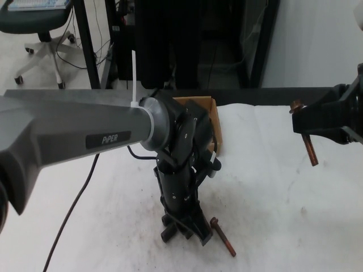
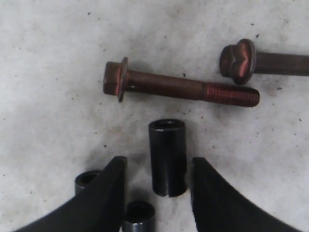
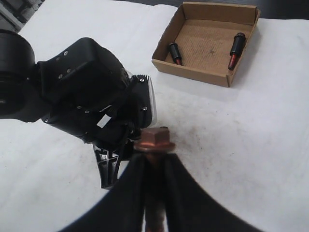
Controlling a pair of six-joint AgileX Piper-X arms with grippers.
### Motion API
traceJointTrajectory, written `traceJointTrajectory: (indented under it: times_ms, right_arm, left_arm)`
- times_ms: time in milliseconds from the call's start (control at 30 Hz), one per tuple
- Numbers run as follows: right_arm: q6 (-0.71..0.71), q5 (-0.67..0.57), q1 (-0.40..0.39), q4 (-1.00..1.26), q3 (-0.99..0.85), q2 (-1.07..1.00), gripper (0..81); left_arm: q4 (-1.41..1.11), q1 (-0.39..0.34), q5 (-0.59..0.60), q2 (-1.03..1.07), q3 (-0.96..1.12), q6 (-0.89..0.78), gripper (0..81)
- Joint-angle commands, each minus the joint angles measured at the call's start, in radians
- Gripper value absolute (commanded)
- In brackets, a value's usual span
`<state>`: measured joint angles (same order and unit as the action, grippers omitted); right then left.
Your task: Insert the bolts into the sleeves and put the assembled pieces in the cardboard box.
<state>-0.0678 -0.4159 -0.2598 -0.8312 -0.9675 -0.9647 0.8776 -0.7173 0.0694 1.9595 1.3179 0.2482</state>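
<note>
My left gripper (image 2: 159,164) is open low over the white table, one finger on each side of a black sleeve (image 2: 167,157) lying on its side. Just beyond the sleeve lies a copper bolt (image 2: 178,88), with a second bolt's head (image 2: 239,62) near it. Two more sleeves (image 2: 87,181) lie by one finger (image 2: 104,198). In the high view the left gripper (image 1: 184,229) is down at the table's front beside a bolt (image 1: 223,237). My right gripper (image 3: 155,164) is shut on a bolt (image 3: 154,140), which hangs thread-down in the air at the right (image 1: 309,141).
The cardboard box (image 3: 193,72) sits at the table's back, holding two assembled pieces (image 3: 174,53) (image 3: 235,48). In the high view the box (image 1: 215,110) is partly hidden behind the left arm (image 1: 68,130). A black cable (image 1: 71,209) trails across the table at the left.
</note>
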Motion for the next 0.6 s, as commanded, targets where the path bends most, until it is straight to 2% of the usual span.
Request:
traceJointTrajectory:
  times_ms: [0,567]
  right_arm:
    - [-0.001,-0.010,0.003,-0.002,0.000,0.008,0.8]
    - [-0.001,-0.010,0.003,-0.002,0.000,0.008,0.8]
  left_arm:
    - [0.004,0.002,-0.008,-0.003,0.008,-0.005,40.1]
    - [-0.003,0.002,-0.003,-0.003,0.008,-0.005,40.1]
